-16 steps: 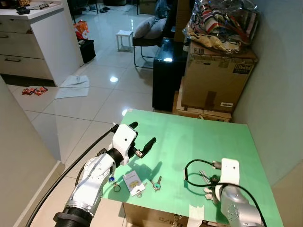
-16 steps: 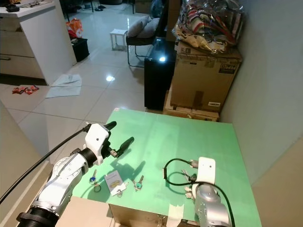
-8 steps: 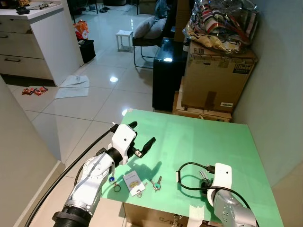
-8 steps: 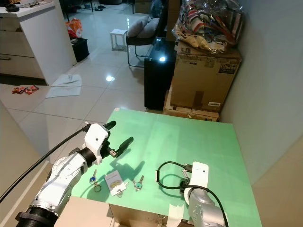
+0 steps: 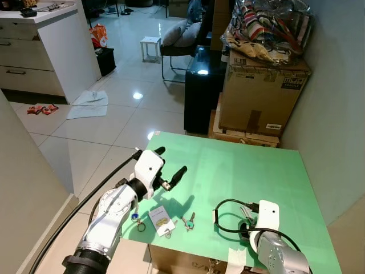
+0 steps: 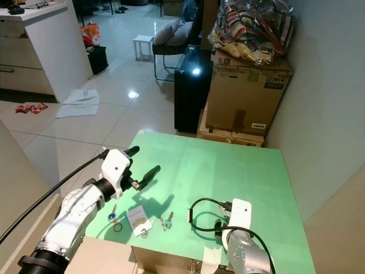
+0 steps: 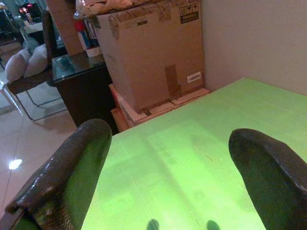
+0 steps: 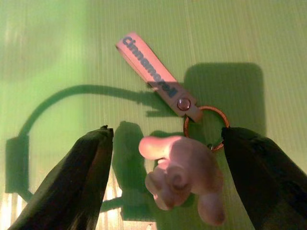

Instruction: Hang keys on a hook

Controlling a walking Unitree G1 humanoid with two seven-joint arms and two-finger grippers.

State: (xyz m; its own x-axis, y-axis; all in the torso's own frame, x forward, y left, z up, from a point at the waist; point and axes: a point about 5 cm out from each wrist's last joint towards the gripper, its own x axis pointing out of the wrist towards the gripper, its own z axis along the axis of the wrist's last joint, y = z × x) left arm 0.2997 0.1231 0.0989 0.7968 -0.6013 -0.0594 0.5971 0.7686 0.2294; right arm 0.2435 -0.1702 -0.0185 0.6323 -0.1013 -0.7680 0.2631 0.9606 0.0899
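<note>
1. A green table carries two separate key sets: one at its near left edge, one at its near right.
2. The left set holds a white tag, a ring with a blue-capped key, and one more key lying at the tag's 3 o'clock.
3. The left gripper hovers above the table at this set's 12 o'clock, its two black fingers spread apart and holding nothing.
4. The right gripper points down at a slant over the second set, its two fingers wide apart on either side.
5. Between those fingers lies a pink keychain: one rounded charm, one copper ring and one pink strap printed "cinnamoroll", all flat on the table and ungrasped.
6. Beyond the table stand stacked cardboard boxes and one black cabinet.
</note>
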